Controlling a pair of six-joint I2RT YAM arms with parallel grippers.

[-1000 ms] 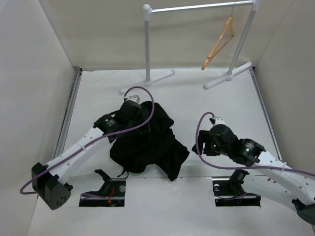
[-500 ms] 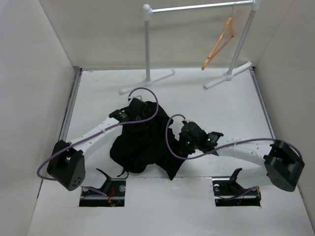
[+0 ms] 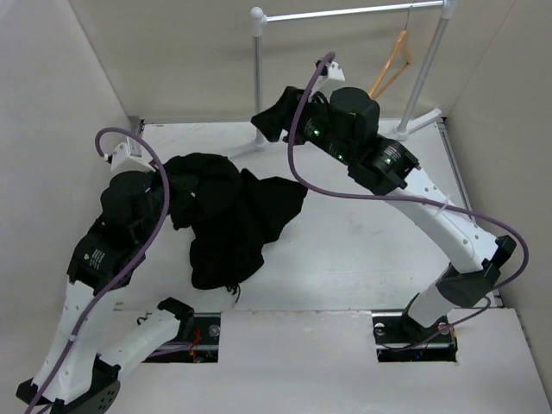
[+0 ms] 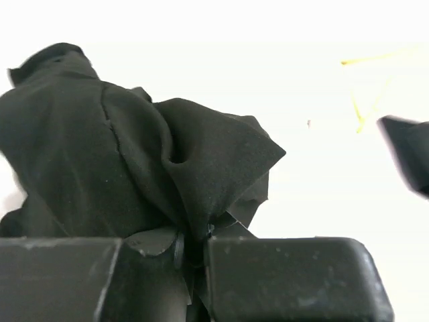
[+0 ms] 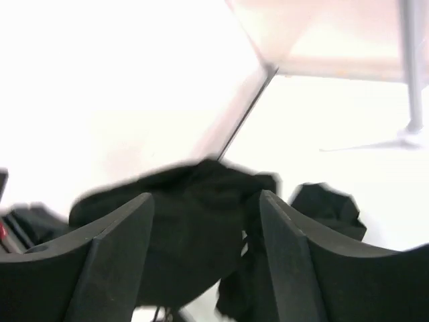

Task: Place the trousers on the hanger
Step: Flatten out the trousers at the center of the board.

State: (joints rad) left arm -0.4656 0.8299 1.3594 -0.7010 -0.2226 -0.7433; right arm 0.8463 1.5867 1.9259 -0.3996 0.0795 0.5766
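Observation:
The black trousers lie crumpled left of the table's middle, with their far left part lifted. My left gripper is raised at that left end and shut on a fold of the cloth. The left wrist view shows the trousers pinched between the closed fingers. My right gripper hangs open high over the back of the table, holding nothing. In its wrist view the gripper frames the trousers far below. The tan hanger hangs on the rail, partly behind the right arm.
The silver rail on white posts stands at the back, its feet on the white table. White walls close in left, right and back. Two dark slots sit by the arm bases at the near edge.
My left gripper closed on the trousers, then pulled left and up, dragging the cloth leftwards. My right arm reached to the trousers, then let go and swung high towards the back, open.

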